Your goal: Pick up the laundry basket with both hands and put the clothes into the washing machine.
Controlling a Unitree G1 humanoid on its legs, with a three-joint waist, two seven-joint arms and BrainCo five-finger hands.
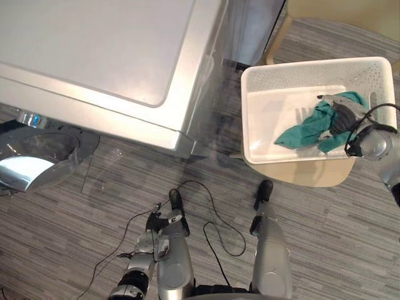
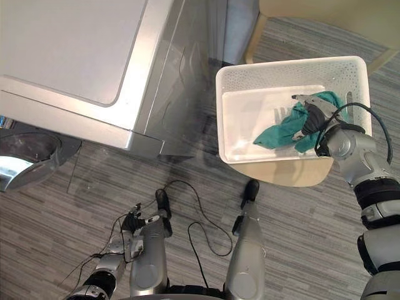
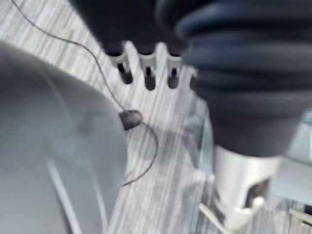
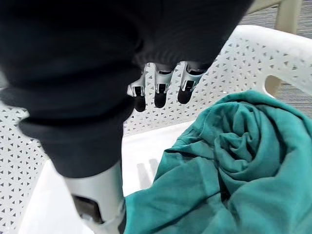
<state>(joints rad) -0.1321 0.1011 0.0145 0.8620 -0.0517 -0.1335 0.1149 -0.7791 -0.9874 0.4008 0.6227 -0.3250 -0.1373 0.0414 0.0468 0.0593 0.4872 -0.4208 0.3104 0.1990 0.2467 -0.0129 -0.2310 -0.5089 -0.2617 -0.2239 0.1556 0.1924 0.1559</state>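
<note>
Laundry basket (image 2: 281, 65) sits on a pale seat (image 2: 294, 172) just right of the washing machine (image 2: 69, 50), teal clothes (image 2: 275, 134) bunched inside. Right hand (image 2: 312, 115) is over them, fingers straight, gripping nothing. Left hand (image 1: 147, 240) hangs loose-fingered before the machine, above grey striped carpet (image 1: 62, 219).

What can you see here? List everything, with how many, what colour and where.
washing machine: one, silver-grey, upper left
round door: one, glass and silver, swung open, lower left
laundry basket: one, white, on the stool, right
stool: one, beige, under the basket
garment: one, teal, crumpled inside the basket
floor: grey striped
right hand: open, in the basket just above the garment
left hand: open, hanging low over the floor
</note>
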